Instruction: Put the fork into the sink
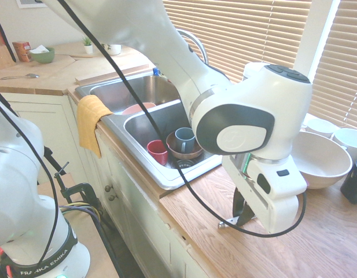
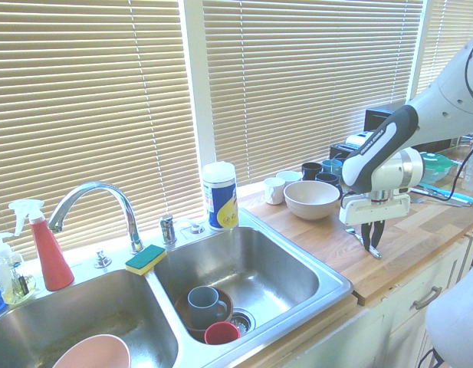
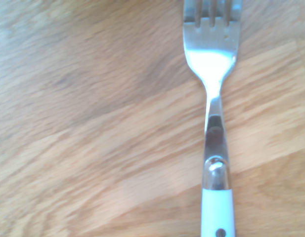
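The fork (image 3: 212,123) lies flat on the wooden counter, silver tines and neck running into a white handle. Its metal end (image 1: 224,223) pokes out beside my gripper (image 1: 240,215), which stands low over the counter with its dark fingers closing on the fork. From the other side the gripper (image 2: 369,239) points straight down at the counter and the fork (image 2: 374,251) shows as a small sliver under it. The sink (image 1: 166,182) is a steel double basin to the left of the gripper, its rim (image 2: 328,277) a short way off.
The near basin holds a red cup (image 1: 158,152) and a grey mug (image 1: 184,139) in a brown bowl. A big white bowl (image 1: 320,159) and a dark mug (image 1: 354,182) stand behind the gripper. A yellow cloth (image 1: 91,121) hangs over the sink's front. The faucet (image 2: 98,199) curves toward the far basin.
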You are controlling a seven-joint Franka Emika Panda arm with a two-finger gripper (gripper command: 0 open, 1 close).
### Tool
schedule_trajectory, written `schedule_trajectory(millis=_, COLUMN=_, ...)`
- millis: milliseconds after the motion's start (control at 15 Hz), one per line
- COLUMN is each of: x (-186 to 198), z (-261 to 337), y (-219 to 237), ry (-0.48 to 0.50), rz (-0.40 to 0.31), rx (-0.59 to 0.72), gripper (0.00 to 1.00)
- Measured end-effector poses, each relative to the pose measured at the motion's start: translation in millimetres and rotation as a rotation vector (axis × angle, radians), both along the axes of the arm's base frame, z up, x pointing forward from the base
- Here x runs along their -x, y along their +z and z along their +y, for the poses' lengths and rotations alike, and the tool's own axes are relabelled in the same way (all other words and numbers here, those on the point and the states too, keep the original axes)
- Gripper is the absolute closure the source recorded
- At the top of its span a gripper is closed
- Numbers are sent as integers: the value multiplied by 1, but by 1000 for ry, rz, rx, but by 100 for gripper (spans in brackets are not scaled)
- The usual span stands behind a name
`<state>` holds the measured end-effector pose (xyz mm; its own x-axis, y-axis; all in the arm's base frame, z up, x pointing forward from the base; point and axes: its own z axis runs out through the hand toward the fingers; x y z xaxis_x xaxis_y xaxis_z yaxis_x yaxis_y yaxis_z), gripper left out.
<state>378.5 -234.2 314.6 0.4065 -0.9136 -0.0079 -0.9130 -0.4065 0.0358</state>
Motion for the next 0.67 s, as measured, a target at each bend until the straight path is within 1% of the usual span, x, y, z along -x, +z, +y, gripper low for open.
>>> schedule_trajectory(millis=133, x=3, z=-5, y=3, ry=-12, rz=-7, rx=-2, gripper=100)
schedule_trajectory(millis=200, x=4, z=-9, y=10, ry=-20, rz=-21, rx=-8, gripper=100)
schedule_trajectory(millis=267, x=5, z=-12, y=25, ry=-22, rz=-38, rx=-12, gripper=100)
schedule_trajectory(millis=400, x=6, z=-9, y=69, ry=-20, rz=-88, rx=-11, gripper=100)
schedule_trajectory(millis=533, x=2, z=13, y=116, ry=20, rz=-145, rx=-9, gripper=100)
schedule_trajectory(millis=667, x=-12, z=54, y=146, ry=96, rz=-192, rx=10, gripper=100)
